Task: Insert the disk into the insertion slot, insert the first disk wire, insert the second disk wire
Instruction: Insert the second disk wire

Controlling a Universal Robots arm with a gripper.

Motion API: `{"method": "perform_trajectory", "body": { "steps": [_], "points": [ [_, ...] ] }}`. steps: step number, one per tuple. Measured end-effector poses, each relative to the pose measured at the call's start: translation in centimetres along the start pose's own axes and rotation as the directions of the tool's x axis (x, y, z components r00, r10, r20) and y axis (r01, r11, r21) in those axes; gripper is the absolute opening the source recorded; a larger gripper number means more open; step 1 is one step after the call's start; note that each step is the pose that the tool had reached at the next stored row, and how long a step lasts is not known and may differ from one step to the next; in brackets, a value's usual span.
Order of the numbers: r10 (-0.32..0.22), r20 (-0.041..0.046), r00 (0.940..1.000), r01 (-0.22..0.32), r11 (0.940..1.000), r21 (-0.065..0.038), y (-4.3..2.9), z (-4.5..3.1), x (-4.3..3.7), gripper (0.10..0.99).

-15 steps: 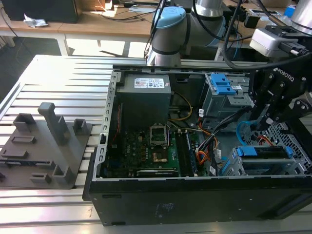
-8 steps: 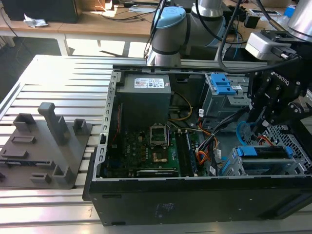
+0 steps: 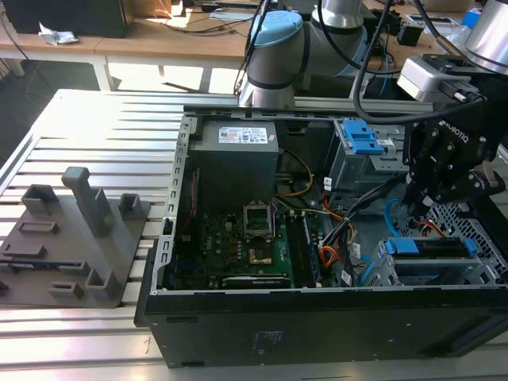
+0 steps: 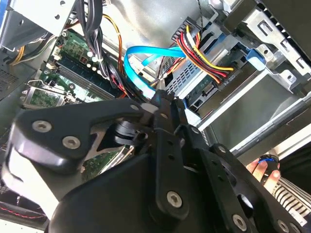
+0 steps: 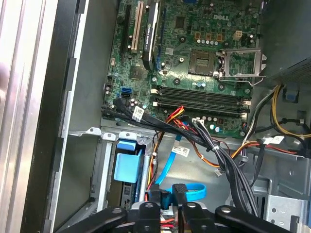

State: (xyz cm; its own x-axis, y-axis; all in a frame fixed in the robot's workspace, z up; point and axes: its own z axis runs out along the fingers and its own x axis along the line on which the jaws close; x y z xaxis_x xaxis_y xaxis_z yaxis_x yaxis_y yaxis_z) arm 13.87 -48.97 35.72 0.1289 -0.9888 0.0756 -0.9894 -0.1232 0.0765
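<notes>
I see the open computer case point(image 3: 317, 317) on the slatted table point(image 3: 103, 127), with a fixture block point(image 3: 75, 246) to the exterior view's left of it. Inside, the motherboard point(image 3: 246, 246) lies below the power supply point(image 3: 236, 163). The disk point(image 3: 429, 254) sits in the insertion slot point(image 3: 381, 274) at the exterior view's right, the gripper point(image 3: 414, 205) above it.
</notes>
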Motion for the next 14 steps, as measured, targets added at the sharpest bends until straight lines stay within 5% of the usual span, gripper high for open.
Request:
{"method": "perform_trajectory", "body": {
  "steps": [1, 11, 14],
  "points": [
    [0.000, 0.0000, 1.0000, 0.000, 1.0000, 0.000, 0.00, 0.00, 0.00, 0.161],
    [0.000, 0.0000, 1.0000, 0.000, 1.0000, 0.000, 0.00, 0.02, 0.00, 0.161],
    [0.000, -0.0001, 1.0000, 0.000, 1.0000, 0.000, -0.92, -0.03, 0.11, 0.161]
  ]
}}
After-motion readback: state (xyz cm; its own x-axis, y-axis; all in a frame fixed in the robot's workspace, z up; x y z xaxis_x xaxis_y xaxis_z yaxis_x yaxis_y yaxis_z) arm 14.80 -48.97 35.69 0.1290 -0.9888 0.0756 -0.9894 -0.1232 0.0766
